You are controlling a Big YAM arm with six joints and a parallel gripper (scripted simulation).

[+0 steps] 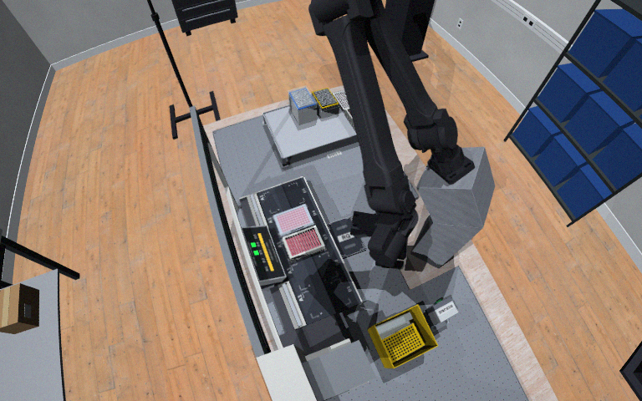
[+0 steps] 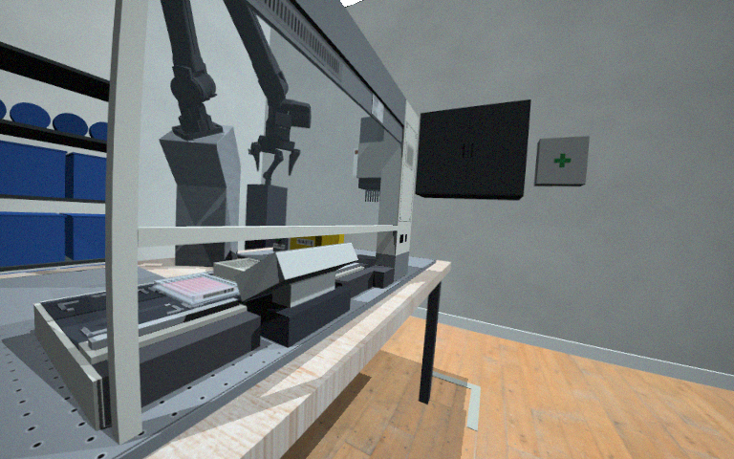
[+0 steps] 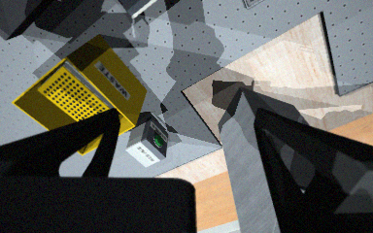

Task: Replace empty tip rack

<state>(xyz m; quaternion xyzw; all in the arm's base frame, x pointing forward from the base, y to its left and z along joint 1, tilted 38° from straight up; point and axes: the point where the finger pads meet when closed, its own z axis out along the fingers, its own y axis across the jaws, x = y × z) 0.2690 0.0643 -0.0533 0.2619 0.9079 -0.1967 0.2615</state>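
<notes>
Beside bin WASTE [image 1: 376,341], wide-open tool [image 2: 274,157].

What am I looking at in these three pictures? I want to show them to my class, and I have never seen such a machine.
It is one black robot arm on a grey pedestal, beside a lab machine that handles liquids. One picture looks down from above, one looks from the side through the machine's frame, and one comes from a camera on the arm's wrist. On the deck sit a pink well plate and a red trough reservoir. A small shelf carries spare tip racks. The yellow bin marked WASTE holds a used rack, and next to it is a button box. The gripper is open and holds nothing.
</notes>
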